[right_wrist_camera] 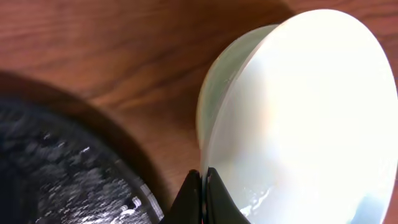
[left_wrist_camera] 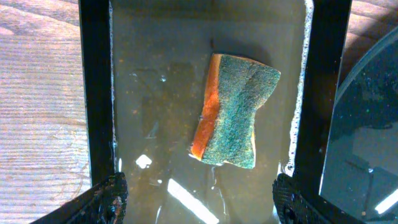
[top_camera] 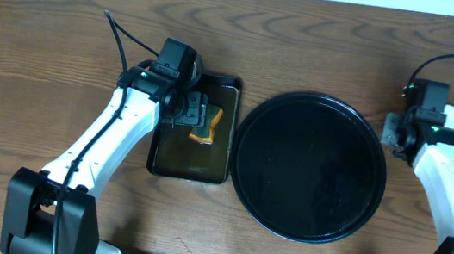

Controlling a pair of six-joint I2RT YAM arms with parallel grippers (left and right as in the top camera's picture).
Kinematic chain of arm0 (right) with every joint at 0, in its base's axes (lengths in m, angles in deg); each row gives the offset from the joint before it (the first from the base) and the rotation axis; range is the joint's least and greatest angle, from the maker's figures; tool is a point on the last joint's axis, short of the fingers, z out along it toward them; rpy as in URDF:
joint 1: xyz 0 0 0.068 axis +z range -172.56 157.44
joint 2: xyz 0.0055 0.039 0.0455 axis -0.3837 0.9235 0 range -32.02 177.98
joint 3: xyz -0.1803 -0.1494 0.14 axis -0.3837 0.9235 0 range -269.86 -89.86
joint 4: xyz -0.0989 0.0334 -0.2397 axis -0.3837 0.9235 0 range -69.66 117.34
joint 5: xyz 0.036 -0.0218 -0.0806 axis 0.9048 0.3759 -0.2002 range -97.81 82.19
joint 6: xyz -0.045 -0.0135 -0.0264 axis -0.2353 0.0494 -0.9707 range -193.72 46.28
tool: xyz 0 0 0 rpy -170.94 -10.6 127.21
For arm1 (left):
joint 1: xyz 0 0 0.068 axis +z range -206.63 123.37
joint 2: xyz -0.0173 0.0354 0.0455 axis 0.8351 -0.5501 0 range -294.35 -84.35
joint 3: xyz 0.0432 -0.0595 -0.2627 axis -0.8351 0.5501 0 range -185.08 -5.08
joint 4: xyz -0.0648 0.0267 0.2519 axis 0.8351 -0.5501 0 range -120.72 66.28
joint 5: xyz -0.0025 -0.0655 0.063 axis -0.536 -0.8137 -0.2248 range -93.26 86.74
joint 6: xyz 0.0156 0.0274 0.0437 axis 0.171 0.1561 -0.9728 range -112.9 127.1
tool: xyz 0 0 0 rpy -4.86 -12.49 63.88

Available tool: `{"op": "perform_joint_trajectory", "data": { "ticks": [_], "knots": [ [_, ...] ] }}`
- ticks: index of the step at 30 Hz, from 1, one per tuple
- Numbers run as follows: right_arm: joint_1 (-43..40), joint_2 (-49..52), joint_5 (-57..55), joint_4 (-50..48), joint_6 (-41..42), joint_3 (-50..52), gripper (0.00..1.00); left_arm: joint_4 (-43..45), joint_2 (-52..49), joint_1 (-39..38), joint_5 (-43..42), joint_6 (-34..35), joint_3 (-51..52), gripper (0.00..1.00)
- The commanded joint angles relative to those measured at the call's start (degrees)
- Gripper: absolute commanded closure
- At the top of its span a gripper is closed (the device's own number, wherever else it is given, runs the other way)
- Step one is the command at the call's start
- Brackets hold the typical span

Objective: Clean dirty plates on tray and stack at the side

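The large round black tray [top_camera: 309, 167] lies bare at centre right; its rim also shows in the right wrist view [right_wrist_camera: 74, 168]. My right gripper [top_camera: 397, 135] is just off the tray's right edge, above the wood. In the right wrist view my right gripper [right_wrist_camera: 204, 186] is shut on the rim of a pale glossy plate [right_wrist_camera: 305, 124], held tilted. A mint-white rim of another plate [right_wrist_camera: 217, 81] shows behind it. In the overhead view the plates are mostly hidden under the right wrist. My left gripper [left_wrist_camera: 200, 199] is open and empty above the sponge.
A small rectangular black tray [top_camera: 192, 162] with murky water sits left of the round tray. A green and orange sponge [left_wrist_camera: 233, 112] lies in it, also seen from overhead [top_camera: 209, 129]. A black cable [top_camera: 121, 32] lies at the back left.
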Motion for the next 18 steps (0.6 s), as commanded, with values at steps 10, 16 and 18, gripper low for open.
{"op": "perform_joint_trajectory", "data": {
  "ticks": [10, 16, 18],
  "knots": [
    [-6.0, 0.3, 8.7, -5.3, -1.8, -0.9, 0.68, 0.0, 0.2, 0.3, 0.9, 0.3, -1.0, 0.24],
    [-6.0, 0.3, 16.4, -4.3, -1.7, -0.9, 0.53, 0.0, 0.2, 0.3, 0.9, 0.3, -1.0, 0.24],
    [-5.9, 0.3, 20.8, -2.9, -1.7, -0.9, 0.48, 0.0, 0.2, 0.3, 0.9, 0.3, -1.0, 0.24]
  ]
}}
